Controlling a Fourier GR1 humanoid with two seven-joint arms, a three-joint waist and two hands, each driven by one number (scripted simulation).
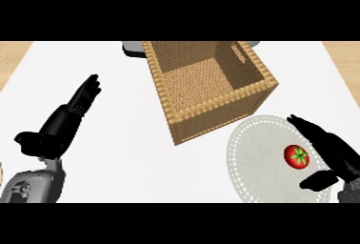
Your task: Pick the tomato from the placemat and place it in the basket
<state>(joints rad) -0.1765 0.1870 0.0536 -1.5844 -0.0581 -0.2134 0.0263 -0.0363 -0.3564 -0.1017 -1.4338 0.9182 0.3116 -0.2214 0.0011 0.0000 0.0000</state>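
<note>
Right hand (336,151): sits off the basket's (215,116) near right corner, above the right edge of the placemat (255,151). Fingers are straight and point up toward the basket. The thumb is spread wide apart from them, lower down. The hand is fully open and has hold of nothing.

Tomato (296,156): lies on the placemat, nearer the viewer than the basket and to its right. It is red with a green stalk star facing up. It is just beside the right hand's fingers, on their left, above the thumb. Contact between fingers and tomato cannot be determined.

Placemat: round, pale and lacy-edged. Its upper rim lies just beside the basket's near right wall.

Basket: 1 woven box with an open top, set at an angle on the white counter (119,162). Its inside shows only its woven floor.

Left hand (69,116): rests well to the left of the basket, open, fingers straight and up, holding nothing.

1 grey item (132,48) shows partly behind the basket's far left corner; its kind cannot be told.
</note>
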